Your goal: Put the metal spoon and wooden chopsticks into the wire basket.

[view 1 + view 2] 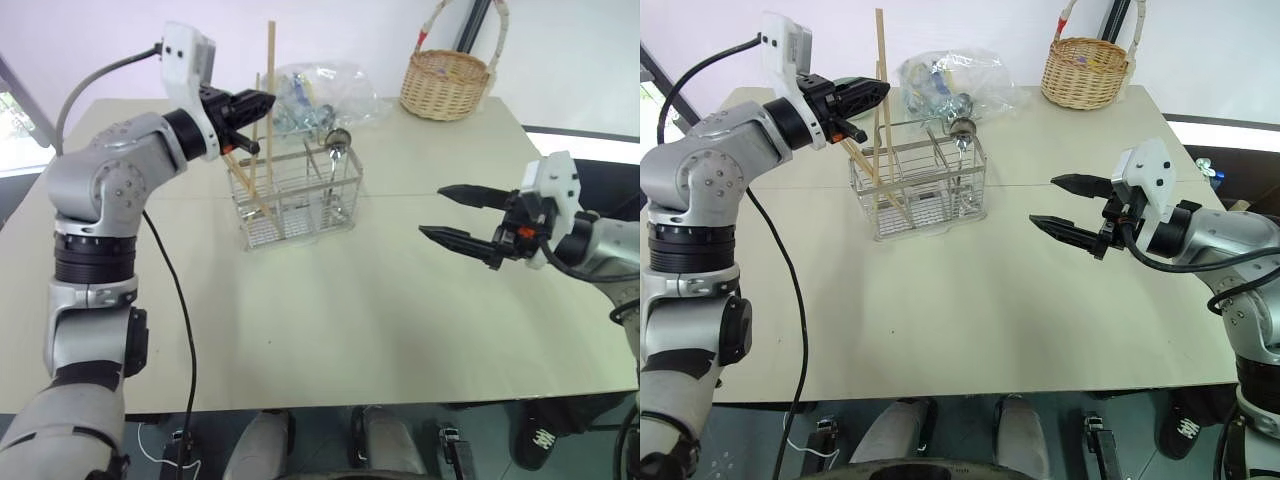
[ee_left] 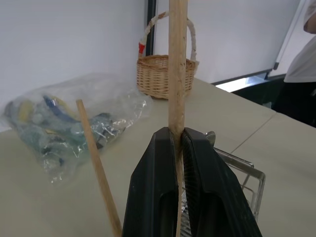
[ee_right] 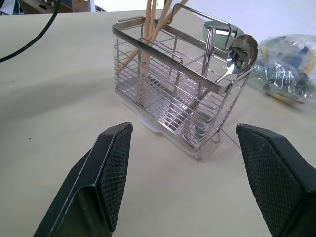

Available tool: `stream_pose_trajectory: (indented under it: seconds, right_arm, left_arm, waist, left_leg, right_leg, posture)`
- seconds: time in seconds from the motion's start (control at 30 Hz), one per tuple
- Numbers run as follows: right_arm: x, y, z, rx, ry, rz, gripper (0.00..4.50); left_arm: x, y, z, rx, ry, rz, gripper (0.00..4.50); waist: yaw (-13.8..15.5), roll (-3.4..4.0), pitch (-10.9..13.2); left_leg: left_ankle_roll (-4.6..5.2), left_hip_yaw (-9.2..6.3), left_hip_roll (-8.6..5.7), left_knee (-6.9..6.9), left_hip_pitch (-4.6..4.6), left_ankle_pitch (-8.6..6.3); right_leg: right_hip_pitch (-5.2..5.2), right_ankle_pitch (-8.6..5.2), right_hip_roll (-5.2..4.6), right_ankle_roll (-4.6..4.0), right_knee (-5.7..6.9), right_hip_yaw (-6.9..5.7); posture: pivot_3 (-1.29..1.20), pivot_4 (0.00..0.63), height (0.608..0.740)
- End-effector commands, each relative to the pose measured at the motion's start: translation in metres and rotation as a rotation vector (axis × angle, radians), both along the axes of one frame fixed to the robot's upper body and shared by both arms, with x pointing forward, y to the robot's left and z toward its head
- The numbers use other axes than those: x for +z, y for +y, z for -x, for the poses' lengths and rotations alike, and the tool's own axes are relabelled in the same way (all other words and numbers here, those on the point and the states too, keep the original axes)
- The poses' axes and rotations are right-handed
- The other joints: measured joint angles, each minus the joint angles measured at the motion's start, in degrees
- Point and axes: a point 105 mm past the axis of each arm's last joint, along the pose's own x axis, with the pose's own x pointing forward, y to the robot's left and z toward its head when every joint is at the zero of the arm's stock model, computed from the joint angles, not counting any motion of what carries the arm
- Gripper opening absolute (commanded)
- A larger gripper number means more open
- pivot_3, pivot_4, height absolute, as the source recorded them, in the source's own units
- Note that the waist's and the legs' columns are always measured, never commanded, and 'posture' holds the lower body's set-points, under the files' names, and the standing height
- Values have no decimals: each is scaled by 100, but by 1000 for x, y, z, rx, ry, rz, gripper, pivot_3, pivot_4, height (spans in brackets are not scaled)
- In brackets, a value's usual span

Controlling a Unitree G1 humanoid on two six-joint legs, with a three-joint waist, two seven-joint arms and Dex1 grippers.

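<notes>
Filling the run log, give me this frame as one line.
left gripper: shut on chopstick, upright over wire basket | second chopstick: leaning in basket | metal spoon: in basket | right gripper: open, empty

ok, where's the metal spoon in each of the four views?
Left eye: metal spoon, bowl up at the wire basket end farthest from the left arm.
Right eye: same spot, spoon over the basket rim.
Left wrist: I can't make it out.
Right wrist: bowl against the basket's corner.
Shared landmark: the wire basket.
</notes>
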Motion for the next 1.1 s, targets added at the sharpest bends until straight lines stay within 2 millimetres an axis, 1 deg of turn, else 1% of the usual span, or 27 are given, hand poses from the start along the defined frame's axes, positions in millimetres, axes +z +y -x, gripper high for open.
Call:
stream_pose_trajectory:
  seconds: [0.03,0.1,0.2,0.3,0.37,0.43,0.5,0.6,0.7,0.83,0.9,0.93,1.0,1.1]
  right_arm:
    - [14,3,2,8,-50,-22,3468]
    - [16,4,1,7,-51,-30,3468]
    - [17,6,0,10,-50,-36,3468]
    - [17,6,0,12,-50,-35,3468]
    - [17,7,-1,13,-50,-33,3468]
    - [17,6,-1,16,-49,-29,3468]
    - [17,6,-1,23,-47,-22,3468]
    - [17,5,-2,33,-41,-15,3468]
    - [17,4,-4,52,-33,-2,3468]
    - [16,4,-9,75,-30,2,3468]
    - [16,5,-11,88,-29,0,3468]
    - [16,6,-12,96,-28,0,3468]
    - [15,8,-15,115,-26,5,3468]
    - [15,11,-18,135,-24,4,3468]
  left_arm:
    - [9,-1,7,0,-77,-10,48]
    - [-1,-2,9,-2,-60,-11,48]
    - [-9,-4,12,-8,-38,21,1099]
    - [-8,-3,16,-12,-50,50,2543]
    - [-5,-1,18,0,-70,58,3639]
    - [0,4,18,25,-104,62,4480]
    - [9,13,19,58,-147,53,4480]
    - [19,27,21,81,-183,-12,4480]
    - [29,53,36,82,-281,-197,4480]
    - [32,89,51,121,-364,-416,4480]
    - [29,102,58,125,-365,-476,4480]
    - [25,106,63,98,-345,-504,4480]
    - [18,107,80,17,-308,-536,4480]
    - [8,106,100,-63,-265,-575,4480]
  waist:
    - [-7,1,-1]
    - [-9,2,-1]
    - [-10,2,0]
    - [-9,1,2]
    - [-9,2,2]
    - [-9,2,2]
    - [-8,2,2]
    - [-23,3,2]
    - [-47,6,7]
    - [-46,21,6]
    - [-29,22,8]
    - [-20,22,8]
    - [-22,22,9]
    - [-9,23,12]
  left_leg:
    - [0,1,0,0,2,0]
    - [0,1,0,0,8,0]
    - [1,-2,1,-1,7,0]
    - [0,-3,1,1,4,0]
    - [0,-2,1,1,4,0]
    - [0,-2,1,1,5,0]
    - [0,-1,1,1,6,0]
    - [0,0,1,0,8,0]
    - [0,2,4,-1,9,0]
    - [0,7,6,-12,12,0]
    - [1,6,7,-13,12,0]
    - [1,5,7,-13,11,0]
    - [1,2,7,-13,9,0]
    - [3,0,5,-12,6,-1]
  right_leg:
    - [1,0,0,0,0,1]
    - [5,0,0,0,1,1]
    - [4,0,1,0,3,0]
    - [1,1,2,0,3,0]
    - [2,1,3,0,2,0]
    - [2,1,3,0,2,0]
    - [3,1,3,0,2,0]
    - [2,1,5,0,4,1]
    - [-1,1,8,0,4,0]
    - [-4,0,8,-3,3,2]
    - [-4,0,6,-4,1,3]
    - [-5,-1,6,-5,2,2]
    - [-6,-3,5,-10,1,2]
    - [-5,-11,1,-23,-2,1]
  posture:
    - [0,150,688]
    - [0,150,688]
    - [0,150,688]
    - [0,150,688]
    - [0,150,688]
    - [0,150,688]
    - [0,150,688]
    - [0,150,688]
    - [0,150,688]
    - [0,150,688]
    - [0,150,688]
    - [0,150,688]
    - [0,150,688]
    - [0,150,688]
